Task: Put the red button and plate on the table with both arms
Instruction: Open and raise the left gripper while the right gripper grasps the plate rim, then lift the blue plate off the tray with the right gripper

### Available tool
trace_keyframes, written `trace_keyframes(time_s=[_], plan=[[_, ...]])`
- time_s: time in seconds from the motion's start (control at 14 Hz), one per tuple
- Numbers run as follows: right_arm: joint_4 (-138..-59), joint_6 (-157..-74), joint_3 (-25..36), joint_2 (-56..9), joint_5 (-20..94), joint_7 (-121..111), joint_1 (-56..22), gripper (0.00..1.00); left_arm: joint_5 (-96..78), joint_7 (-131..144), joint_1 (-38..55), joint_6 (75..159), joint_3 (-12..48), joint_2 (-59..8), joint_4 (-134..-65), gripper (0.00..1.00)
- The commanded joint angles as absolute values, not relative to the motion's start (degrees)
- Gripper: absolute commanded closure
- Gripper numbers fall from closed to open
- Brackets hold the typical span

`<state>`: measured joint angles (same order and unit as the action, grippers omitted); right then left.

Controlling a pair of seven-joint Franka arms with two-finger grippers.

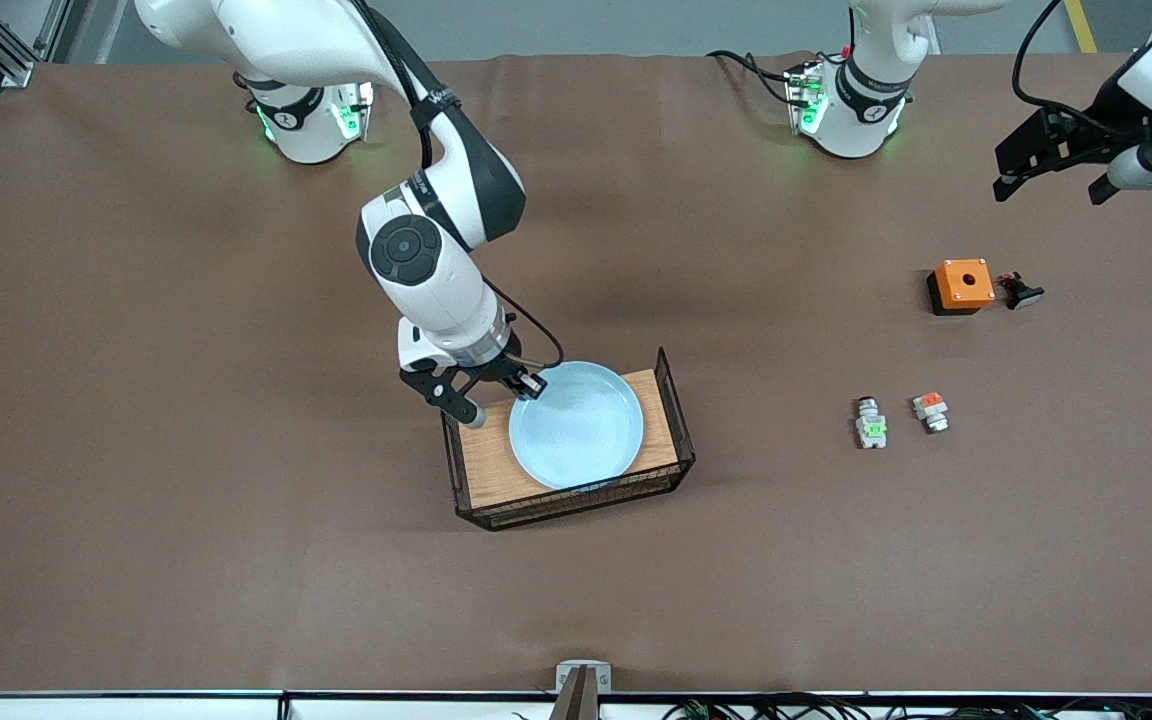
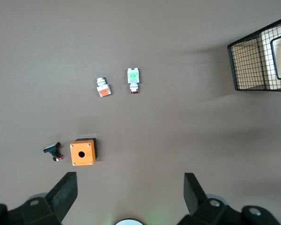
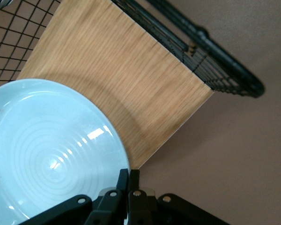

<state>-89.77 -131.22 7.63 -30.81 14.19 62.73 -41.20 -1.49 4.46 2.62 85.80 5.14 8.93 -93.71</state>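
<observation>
The pale blue plate [image 1: 576, 425] lies in the wood-floored wire tray [image 1: 671, 400]. My right gripper [image 1: 526, 385] is shut above the plate's rim at the edge toward the right arm's end; the right wrist view shows the fingers [image 3: 123, 180] pinched together at the plate [image 3: 47, 150]. The red button [image 1: 871, 428], grey-white with a green top, lies on the brown table [image 1: 186, 500] toward the left arm's end. In the left wrist view the button [image 2: 133, 77] lies well ahead of my left gripper [image 2: 130, 179]. The left gripper [image 1: 1051, 185] is open, empty and waits high over the table.
A similar orange-red-topped piece [image 1: 931, 410] lies beside the button. An orange box with a hole [image 1: 961, 285] and a small black part [image 1: 1021, 291] lie farther from the front camera. The tray has black wire ends [image 3: 210, 51].
</observation>
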Motion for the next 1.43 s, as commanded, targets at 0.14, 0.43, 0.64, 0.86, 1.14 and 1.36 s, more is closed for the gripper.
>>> trace_keyframes(time_s=[0.14, 0.43, 0.64, 0.86, 1.14, 1.36], plan=[[-88.95, -130.17, 7.73, -30.76, 13.97, 62.49, -40.61, 1.0, 0.61, 1.25, 2.9, 87.1, 5.8, 10.11, -95.36, 0.0], [-86.23, -124.82, 7.73, -30.32, 14.15, 62.49, -40.17, 1.0, 1.4, 0.53, 2.73, 87.19, 6.42, 10.11, -96.06, 0.0], [-84.64, -121.56, 7.73, -29.71, 14.24, 62.49, -39.38, 1.0, 1.41, 0.62, 2.64, 87.19, 6.42, 10.11, -95.89, 0.0], [-83.68, -118.31, 7.65, -28.92, 14.33, 62.49, -38.41, 1.0, 1.41, 0.7, 2.64, 87.19, 6.42, 10.11, -95.89, 0.0], [-80.6, -113.3, 7.65, -28.13, 14.76, 62.32, -37.27, 1.0, 1.32, 1.05, 2.55, 87.1, 6.42, 10.11, -95.89, 0.0], [-80.51, -109.18, 7.65, -25.76, 15.12, 59.78, -35.87, 1.0, 1.32, 1.32, 2.55, 87.1, 6.42, 10.11, -95.89, 0.0]])
